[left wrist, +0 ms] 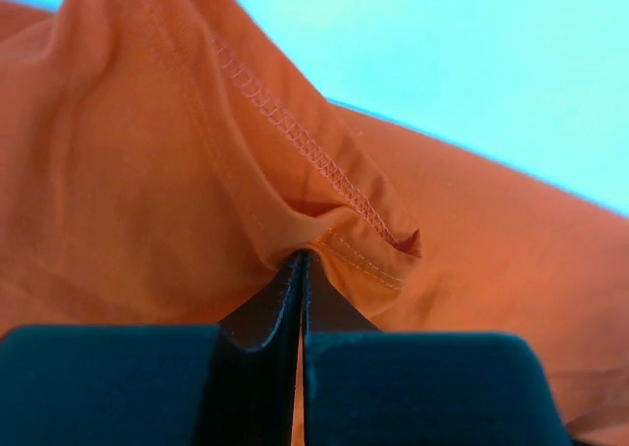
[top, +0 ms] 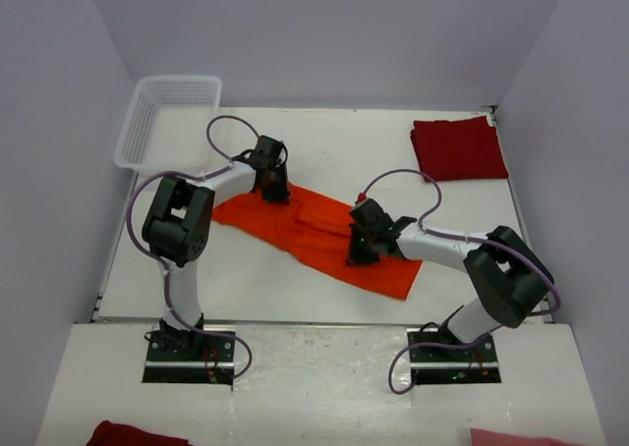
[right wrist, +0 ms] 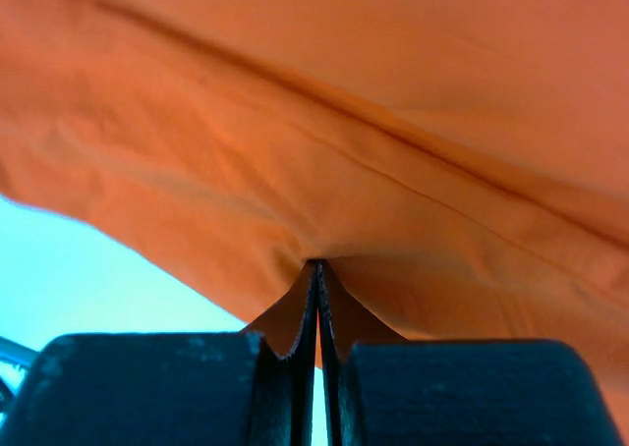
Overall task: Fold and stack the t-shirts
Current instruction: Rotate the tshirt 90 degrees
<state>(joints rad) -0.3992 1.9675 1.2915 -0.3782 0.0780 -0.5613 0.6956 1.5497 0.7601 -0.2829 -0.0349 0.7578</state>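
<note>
Between the pressed-together fingers (left wrist: 257, 316) of the left gripper (left wrist: 300, 259), a small peak of the orange t-shirt (top: 314, 235) is pinched just beside a stitched hem (left wrist: 324, 161). At the right gripper (right wrist: 315, 265), the fingers are likewise closed on a tuck of the same cloth, taken below a long crease or seam. No gap is seen between either pair beyond the thickness of the fabric.

Outward from the two holds, the garment is seen spread in a slanting band across the middle of the surface (top: 295, 141), the left hold at its far-left end and the right hold near its near-right end. A dark red t-shirt (top: 459, 148), already folded, is laid at the far right corner, well apart. A white lattice basket (top: 162, 112) is stood at the far left corner.

The cloth is judged light, limp and thin. Sagging between the holds and bunching at each pinch are to be expected, and nothing is likely to be damaged. Firmer purchase is judged to be offered at hems and corners, where the fabric is doubled and stitched. Both layers should be taken together.
</note>
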